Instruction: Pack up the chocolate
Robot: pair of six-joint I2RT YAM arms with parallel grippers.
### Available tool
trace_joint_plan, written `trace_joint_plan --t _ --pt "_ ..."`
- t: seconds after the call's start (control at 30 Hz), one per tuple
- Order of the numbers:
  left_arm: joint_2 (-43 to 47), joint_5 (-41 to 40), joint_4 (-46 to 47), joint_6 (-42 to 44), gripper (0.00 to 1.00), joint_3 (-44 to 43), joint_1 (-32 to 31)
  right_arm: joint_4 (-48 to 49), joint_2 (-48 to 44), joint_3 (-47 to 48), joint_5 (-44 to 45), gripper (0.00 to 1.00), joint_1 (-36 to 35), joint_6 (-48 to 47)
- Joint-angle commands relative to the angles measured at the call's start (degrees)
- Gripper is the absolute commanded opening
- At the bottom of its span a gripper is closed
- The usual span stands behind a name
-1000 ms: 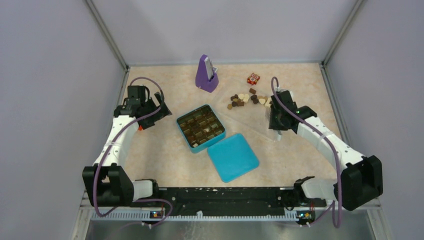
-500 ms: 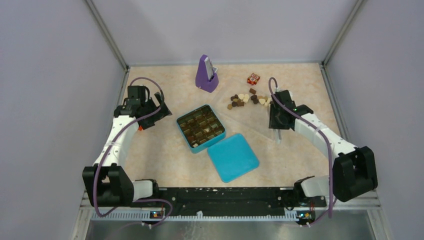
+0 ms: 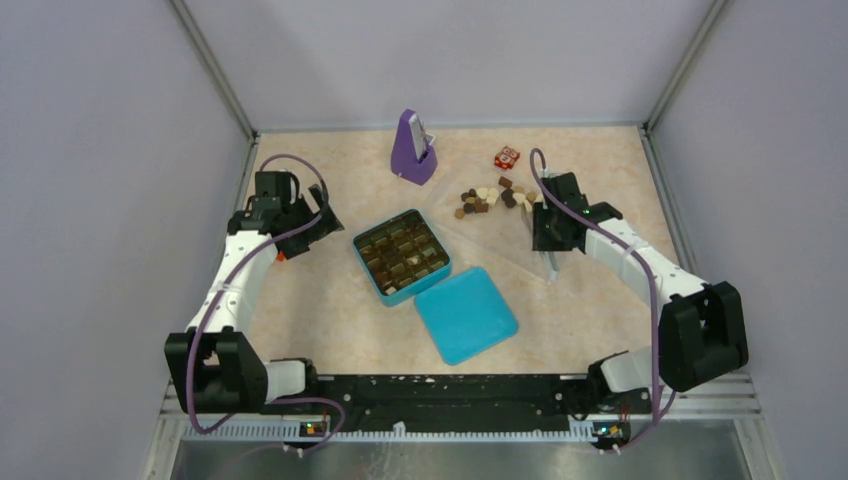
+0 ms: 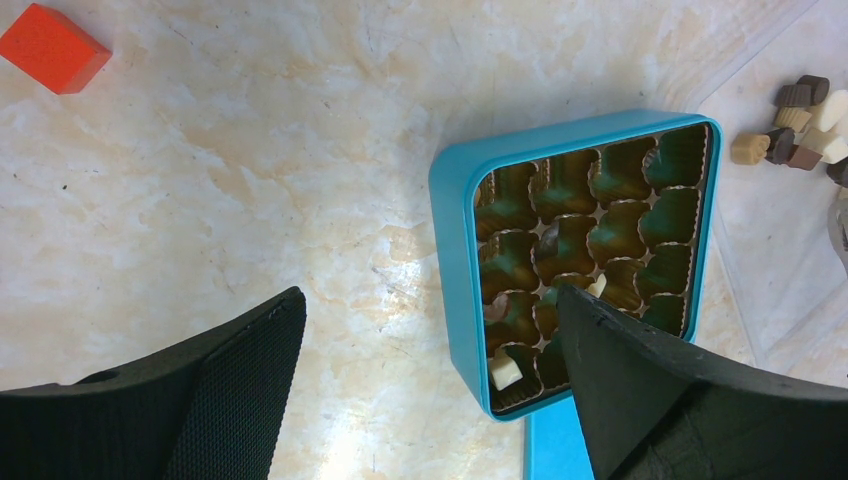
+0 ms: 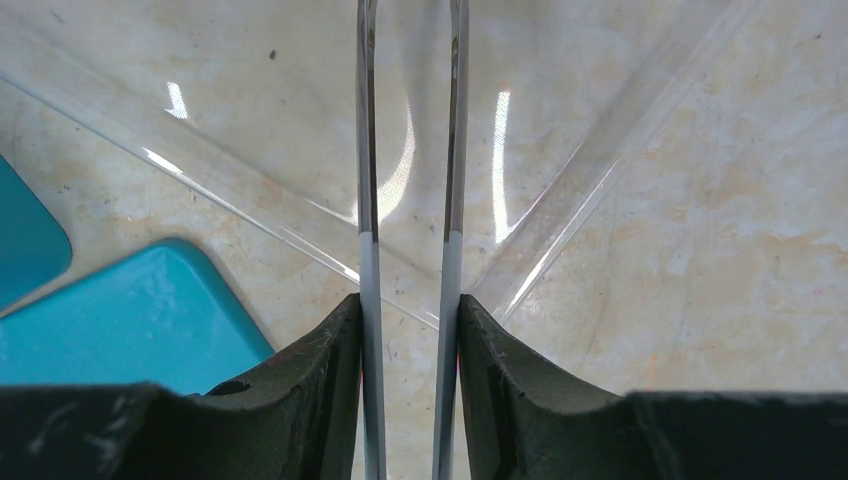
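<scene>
The right tool (image 5: pixel 408 335) was clenched on a pair of tweezers (image 5: pixel 366 150), whose 2 thin arms ran forward with a narrow gap between them, above a corner of a clear plastic tray (image 5: pixel 250 120) lying on the surface (image 5: pixel 740 250). Their tips left the wrist view, so we could not tell whether they held anything. At the far end of that tray lay the chocolate (image 3: pixel 490 198), a loose cluster of dark, light brown and cream pieces. The left tool (image 4: pixel 430 300) was released, its 2 fingers (image 4: pixel 240 370) spread wide above the surface beside an open teal box (image 4: pixel 455 260), where at least 2 cream pieces sat in gold cups. The teal lid (image 3: pixel 466 314) lay just beside the box, and a red-and-white cube (image 3: pixel 507 157) stood beyond the tray.
</scene>
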State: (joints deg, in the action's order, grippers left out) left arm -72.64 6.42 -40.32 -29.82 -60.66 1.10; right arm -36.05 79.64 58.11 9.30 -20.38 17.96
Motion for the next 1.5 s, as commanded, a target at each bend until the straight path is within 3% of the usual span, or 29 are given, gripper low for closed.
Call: trace_joint_plan --t 0.0,0.53,0.6,0.8,1.0,1.23,1.47 --pt "0.2 0.1 1.3 0.6 0.99 -1.6 0.3 1.5 -0.5 2.7 -1.7 0.35 0.6 -1.6" --pt "0.5 -0.8 1.2 0.7 0.99 -1.6 0.3 1.2 6.3 6.6 1.4 0.37 0.5 -5.1" --pt "0.4 -0.9 1.2 0.7 0.99 -1.7 0.3 1.2 6.1 6.7 1.4 0.31 0.5 -5.1" --pt "0.1 -1.0 1.2 0.7 0.99 -1.8 0.3 -0.6 3.7 7.1 0.0 0.02 0.6 -5.1" --pt "0.2 -1.1 1.1 0.7 0.99 -2.0 0.3 -5.0 -2.2 7.7 -3.4 0.0 -0.5 -3.8" --pt "0.1 -1.4 1.0 0.7 0.99 -2.3 0.3 -11.0 -6.7 13.1 -4.5 0.0 -10.0 -1.4" --pt "0.4 -1.3 0.7 0.6 0.99 -2.2 0.3 -10.1 -1.1 21.6 -4.5 0.0 -21.9 -0.2"
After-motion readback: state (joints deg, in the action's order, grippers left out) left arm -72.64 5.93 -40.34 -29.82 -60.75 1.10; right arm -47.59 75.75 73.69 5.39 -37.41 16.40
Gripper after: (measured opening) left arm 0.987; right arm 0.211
